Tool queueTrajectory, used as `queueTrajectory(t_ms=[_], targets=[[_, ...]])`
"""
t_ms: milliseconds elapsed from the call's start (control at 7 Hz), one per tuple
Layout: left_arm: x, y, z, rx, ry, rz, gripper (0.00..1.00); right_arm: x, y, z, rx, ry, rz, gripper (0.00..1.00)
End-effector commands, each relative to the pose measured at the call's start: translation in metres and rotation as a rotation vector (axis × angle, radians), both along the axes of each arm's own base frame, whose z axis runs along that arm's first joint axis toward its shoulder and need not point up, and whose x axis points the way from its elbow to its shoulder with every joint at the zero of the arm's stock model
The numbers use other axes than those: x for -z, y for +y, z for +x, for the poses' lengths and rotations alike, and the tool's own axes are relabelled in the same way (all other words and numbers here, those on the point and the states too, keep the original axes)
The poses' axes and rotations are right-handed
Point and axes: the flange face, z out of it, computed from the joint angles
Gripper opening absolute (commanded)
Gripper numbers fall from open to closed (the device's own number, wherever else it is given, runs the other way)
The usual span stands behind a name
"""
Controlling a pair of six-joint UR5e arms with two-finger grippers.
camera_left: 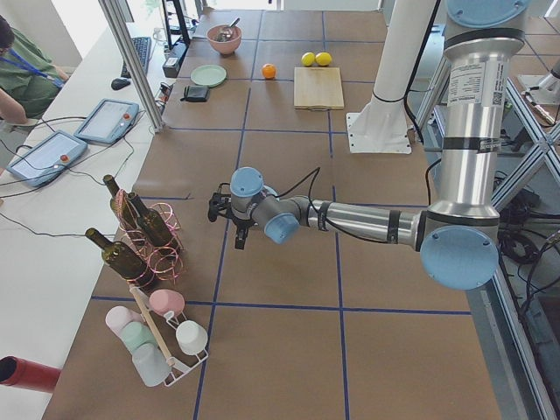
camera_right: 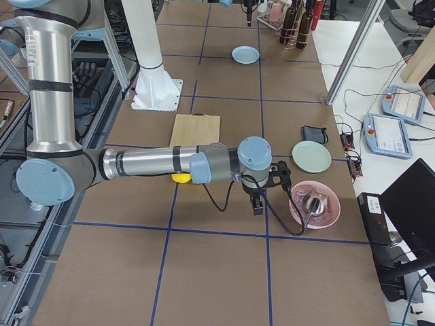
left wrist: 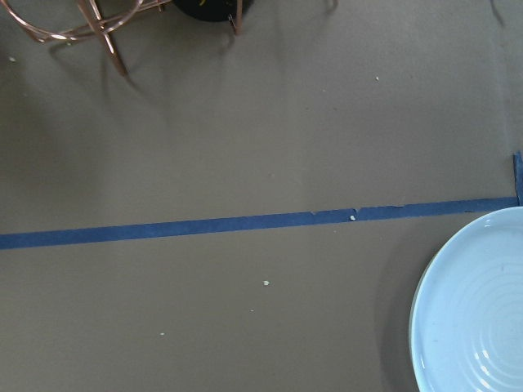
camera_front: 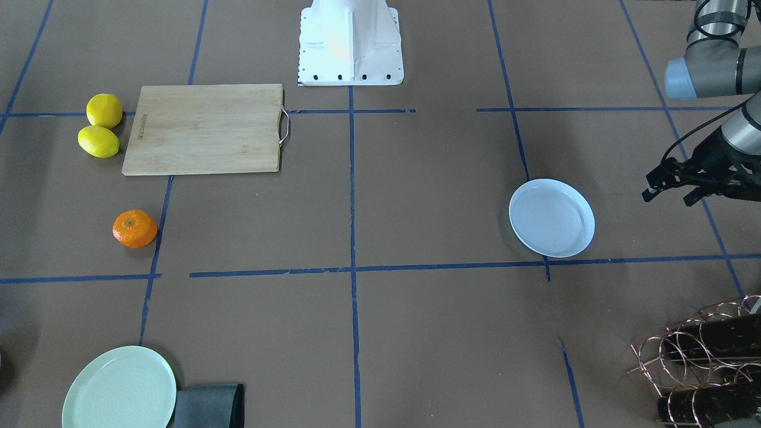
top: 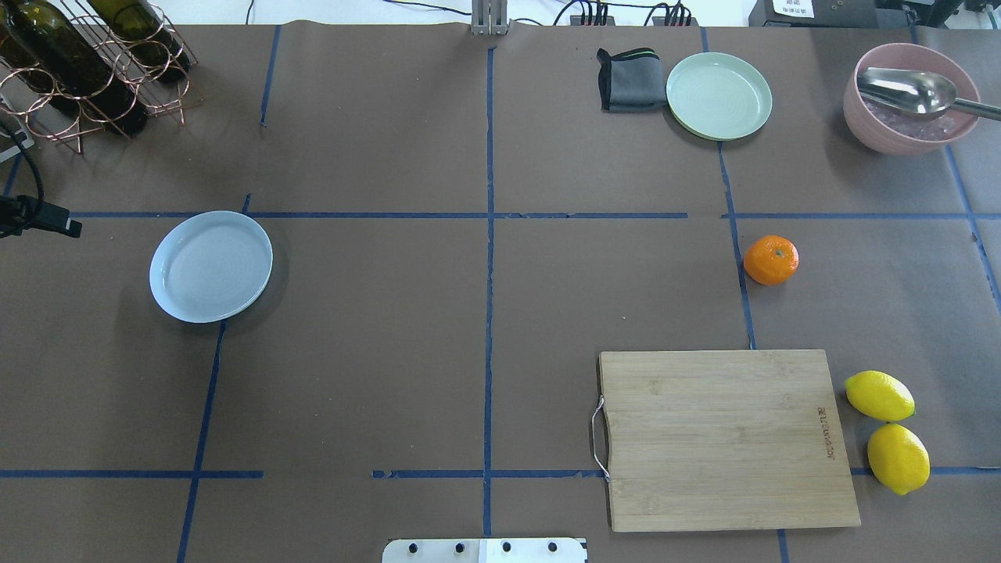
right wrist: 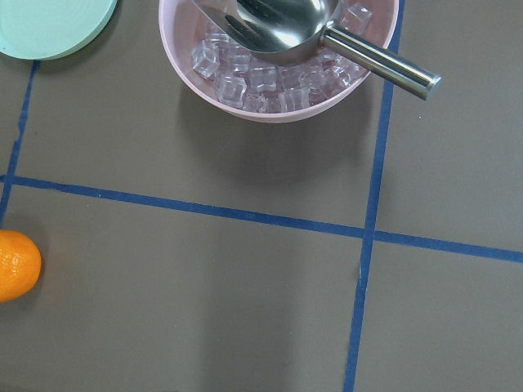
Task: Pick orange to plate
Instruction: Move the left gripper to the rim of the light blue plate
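The orange (top: 771, 259) rests on the brown table on my right side, just beyond the cutting board; it also shows at the left edge of the right wrist view (right wrist: 16, 265). The bluish-white plate (top: 211, 266) lies empty on the left side, far from the orange. My left gripper (camera_front: 672, 193) hovers beside the plate, toward the table's left end, and looks open with nothing in it. My right gripper (camera_right: 258, 200) shows only in the right side view, hanging between the orange and the pink bowl; it is open and empty.
A wooden cutting board (top: 723, 438) and two lemons (top: 879, 396) lie near the orange. Beyond the orange are a pale green plate (top: 719, 95), a grey cloth (top: 629, 80) and a pink bowl (top: 907, 117) of ice with a metal scoop. A copper bottle rack (top: 86, 62) stands far left.
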Motion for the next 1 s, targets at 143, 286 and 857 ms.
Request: queueTrajectory(t_ms=[143,286,857], targets=[[0.008,0.011,0.042,0.067,0.011,-0.016,1.00,0.001,-0.002,-0.007,0.004,-0.002,-0.009,1.00],[0.013,0.021,0.075,0.108,0.026,-0.059,1.00,0.000,-0.002,-0.009,0.002,-0.004,-0.019,1.00],[0.019,0.033,0.128,0.122,0.015,-0.071,0.97,-0.001,-0.002,-0.010,0.002,-0.005,-0.026,1.00]])
